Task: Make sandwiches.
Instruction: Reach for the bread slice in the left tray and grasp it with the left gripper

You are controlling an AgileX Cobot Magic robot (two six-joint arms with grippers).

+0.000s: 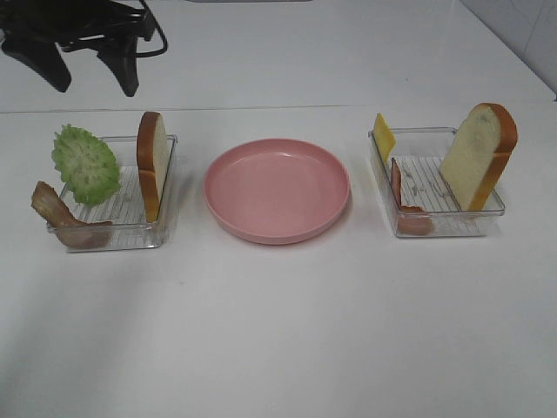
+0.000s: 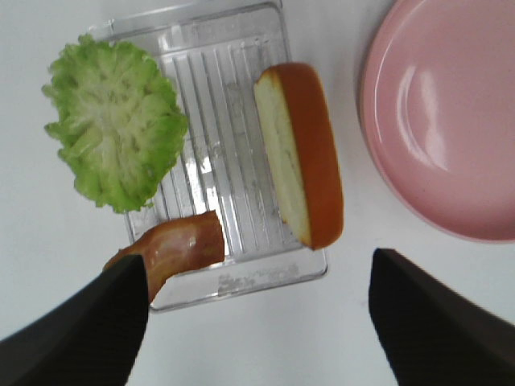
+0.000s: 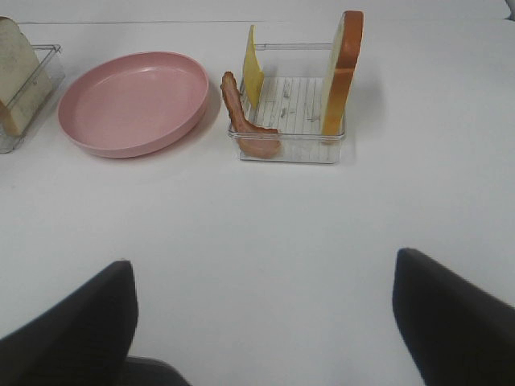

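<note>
No sandwich is stacked; the parts stand in two clear trays. The left tray [image 1: 117,235] holds green lettuce [image 1: 84,164], a bread slice [image 1: 152,165] on edge and a bacon strip [image 1: 57,213]. The right tray [image 1: 452,228] holds a yellow cheese slice [image 1: 383,137], a bacon strip [image 1: 400,196] and a leaning bread slice [image 1: 479,157]. My left gripper [image 2: 257,273] is open and empty above the left tray's near edge, over the bread [image 2: 302,153] and bacon [image 2: 173,245]. My right gripper [image 3: 265,265] is open and empty, well short of the right tray [image 3: 294,149].
A round pink plate [image 1: 277,189] lies bare between the two trays. A dark arm part [image 1: 87,39] shows at the exterior view's top left. The white table stretches wide in front of the trays.
</note>
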